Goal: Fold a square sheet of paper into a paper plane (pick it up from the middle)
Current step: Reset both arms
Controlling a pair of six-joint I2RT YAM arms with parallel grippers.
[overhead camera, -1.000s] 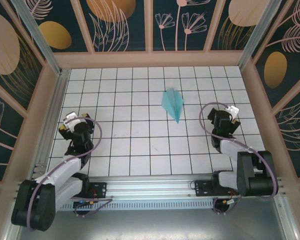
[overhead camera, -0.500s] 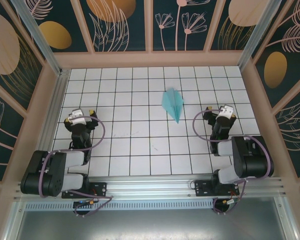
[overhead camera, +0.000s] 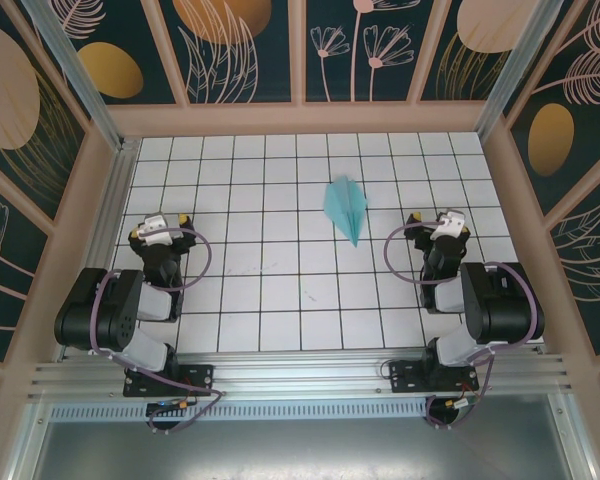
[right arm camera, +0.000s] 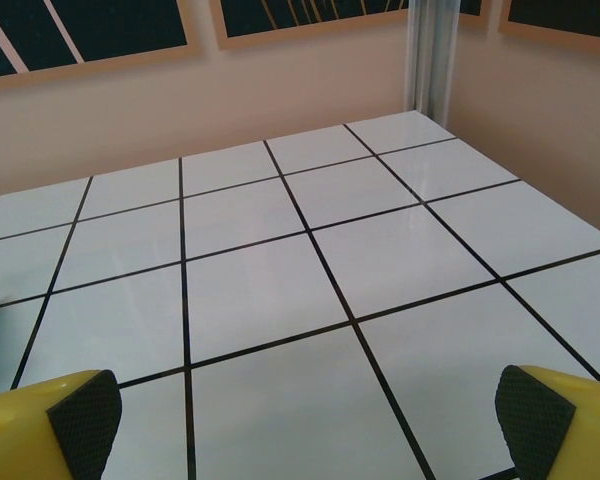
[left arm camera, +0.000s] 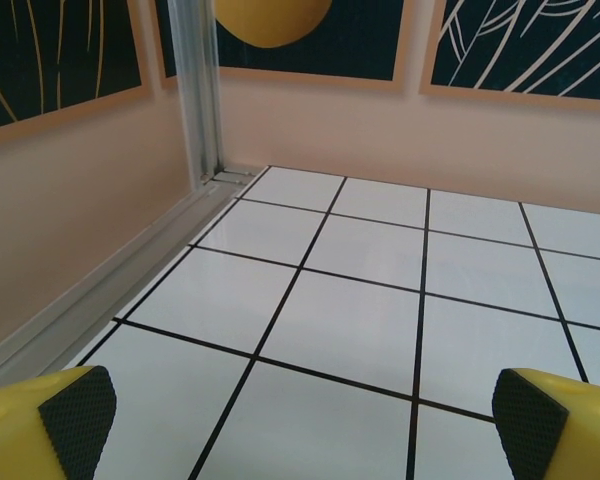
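Turquoise plane (overhead camera: 346, 208) lay folded, ahead and inward of the right gripper (overhead camera: 440, 222), well apart from the left gripper (overhead camera: 158, 228); both stood spread, empty; folding looked done, so no next move seemed needed.

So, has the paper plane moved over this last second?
No. The paper plane lies across the same black grid lines of the table as before, slim tip toward the arms.

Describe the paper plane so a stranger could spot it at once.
Look at the white grid table. Just right of its centre lies the plane. It is the one turquoise thing, a slim dart, tip toward the near edge.
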